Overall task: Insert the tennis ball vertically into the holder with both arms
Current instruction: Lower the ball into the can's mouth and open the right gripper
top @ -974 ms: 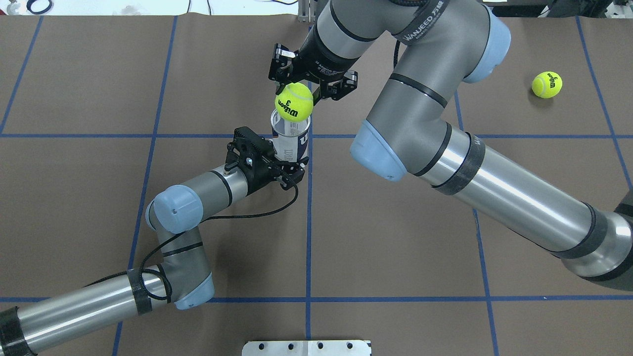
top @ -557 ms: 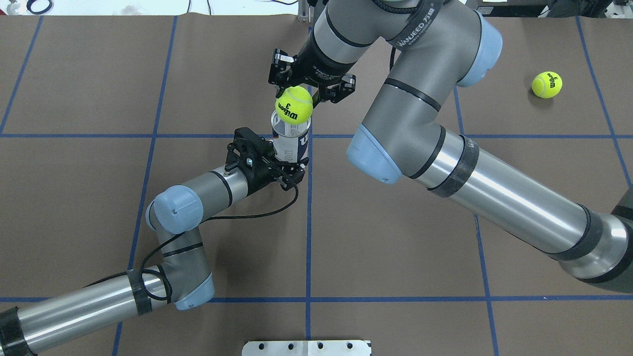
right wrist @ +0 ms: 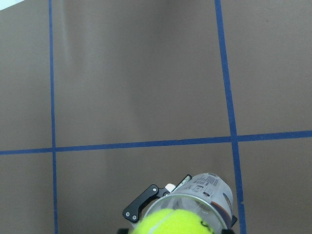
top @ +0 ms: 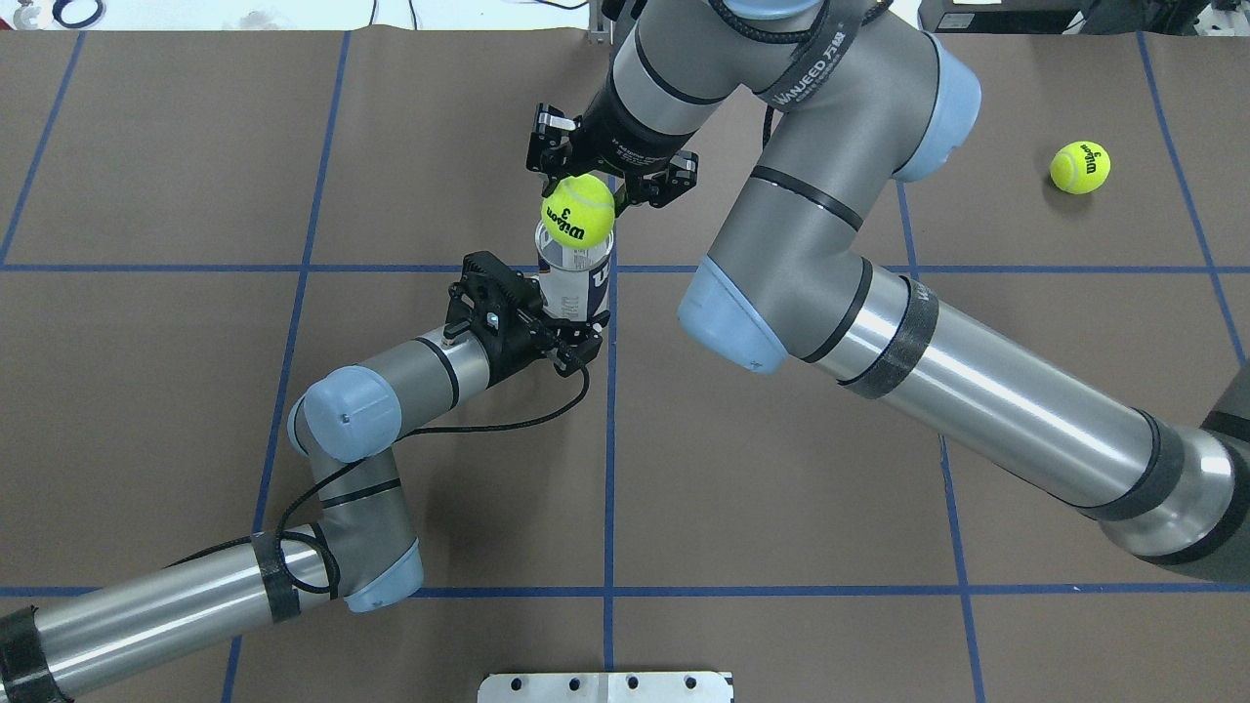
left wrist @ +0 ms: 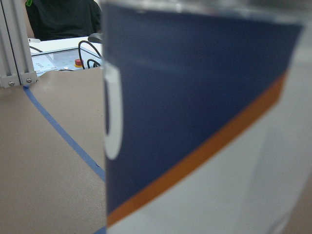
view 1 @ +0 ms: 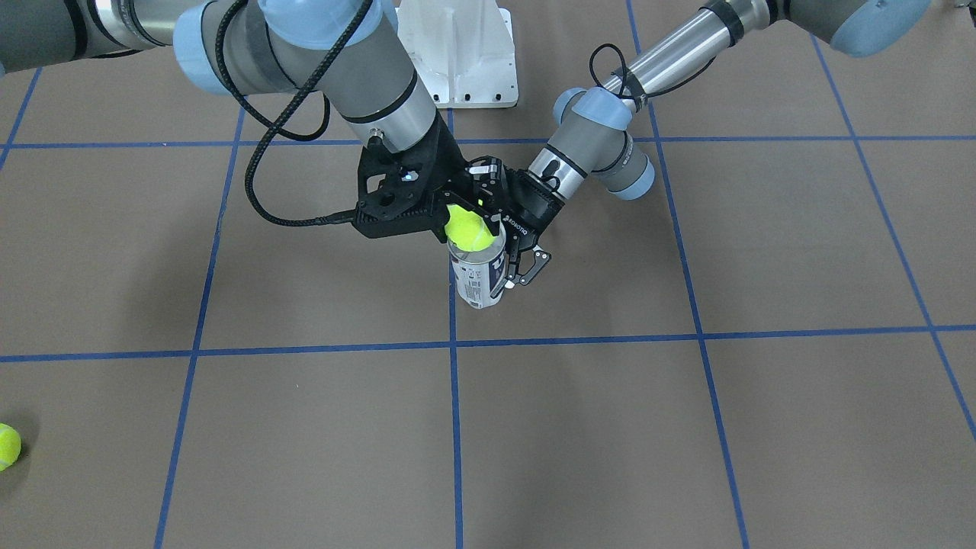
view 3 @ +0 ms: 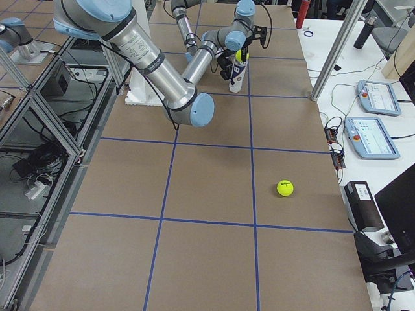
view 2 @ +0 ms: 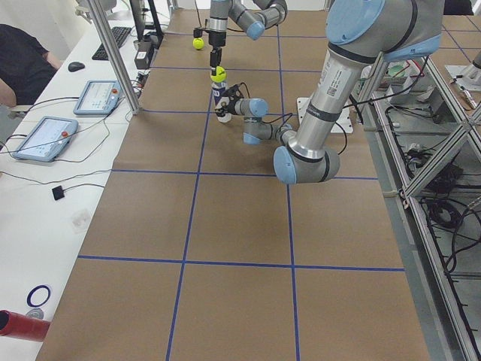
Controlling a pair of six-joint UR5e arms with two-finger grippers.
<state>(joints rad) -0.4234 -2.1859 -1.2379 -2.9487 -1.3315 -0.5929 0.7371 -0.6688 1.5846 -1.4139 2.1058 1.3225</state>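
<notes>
The ball is light and squishy, so the right arm jaws clenched on its sides work fine. The can is thin, slick plastic; the left arm jaws grip its label band.

My left wrist camera shows mostly a blurred slab of the holder, cut off right and below. My right wrist camera crops the tennis ball at the bottom. Overhead, it hides the holder's mouth. The front view's edge cuts the spare ball.
</notes>
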